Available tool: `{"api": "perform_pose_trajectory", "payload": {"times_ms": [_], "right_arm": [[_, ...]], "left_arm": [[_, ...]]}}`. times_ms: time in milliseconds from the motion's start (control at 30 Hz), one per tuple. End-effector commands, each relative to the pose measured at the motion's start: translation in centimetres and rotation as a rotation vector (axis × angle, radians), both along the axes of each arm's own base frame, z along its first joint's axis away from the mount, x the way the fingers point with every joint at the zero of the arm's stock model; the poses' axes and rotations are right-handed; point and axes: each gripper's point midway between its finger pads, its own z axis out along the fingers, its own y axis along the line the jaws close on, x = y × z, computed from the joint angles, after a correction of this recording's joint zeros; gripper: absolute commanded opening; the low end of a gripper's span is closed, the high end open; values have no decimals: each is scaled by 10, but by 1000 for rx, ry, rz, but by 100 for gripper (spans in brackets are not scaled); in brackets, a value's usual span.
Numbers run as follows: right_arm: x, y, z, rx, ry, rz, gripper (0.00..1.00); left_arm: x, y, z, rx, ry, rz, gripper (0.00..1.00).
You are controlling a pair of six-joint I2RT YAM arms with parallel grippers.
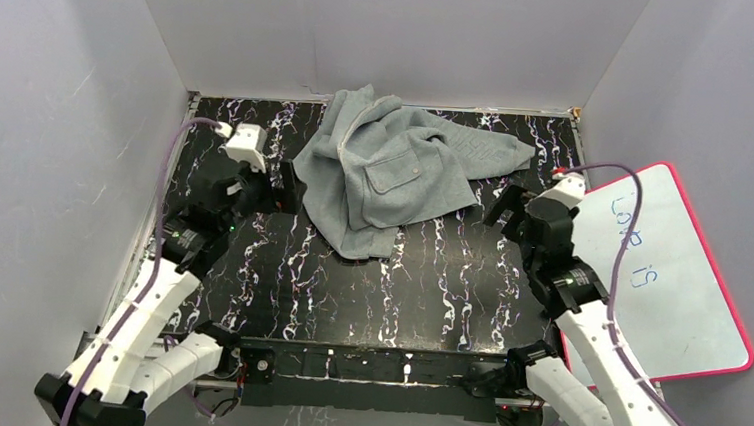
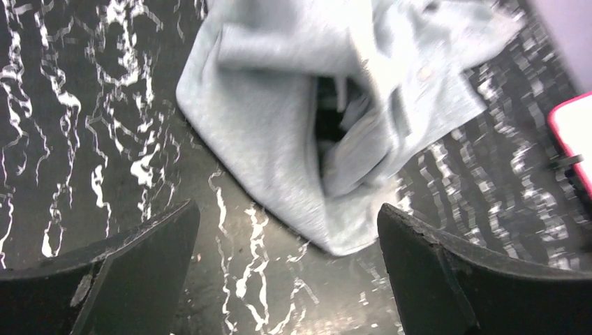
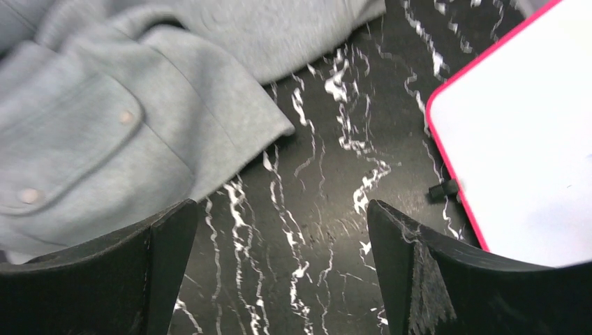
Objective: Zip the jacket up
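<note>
**Clerk:** Item one, the task's thing?

**Keeper:** Jacket [image 1: 358,207], light grey fleece, one. It lies crumpled and partly folded on the black marbled surface [image 1: 347,291], between the two tools and ahead of both. Chest pocket [image 1: 393,174] is uppermost, button showing. By my judgement it is unzipped, though neither slider nor teeth can be made out.

**Clerk:** Item two?

**Keeper:** Left tool [image 1: 284,189], one. Fingers spread wide, nothing between them. The jacket lies straight ahead of it. In its own wrist view a folded edge sits just past the fingertips, with a dark opening and pale lining beyond.

**Clerk:** Item three?

**Keeper:** Right tool [image 1: 502,207], one. Fingers likewise spread wide, empty. The jacket lies ahead and off to its left, with bare surface directly in front. Whiteboard [image 1: 664,273], red-edged, is to its right.

**Clerk:** Long axis of the jacket?

**Keeper:** The body runs roughly from its end farthest ahead of the tools back toward them, on a slight slant. One sleeve trails sideways, ahead of the right tool.

**Clerk:** Which arm is nearer?

**Keeper:** Left, by my reckoning: just beside the cloth, though apart from it. The right tool is near, with a strip of surface between. The coming move likely calls for opening the front flat to find the zip ends, and the left tool looks better placed to begin.
</note>
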Motion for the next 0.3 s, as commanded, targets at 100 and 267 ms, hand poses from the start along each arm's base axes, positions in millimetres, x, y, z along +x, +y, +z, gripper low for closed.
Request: {"api": "perform_pose_trajectory", "payload": {"times_ms": [100, 267], "right_arm": [[-12, -5, 105, 4, -165, 38, 98], [-10, -2, 108, 39, -90, 14, 98]], "left_arm": [[-31, -11, 87, -165, -39, -59, 98], [-40, -7, 99, -172, -64, -56, 98]]}}
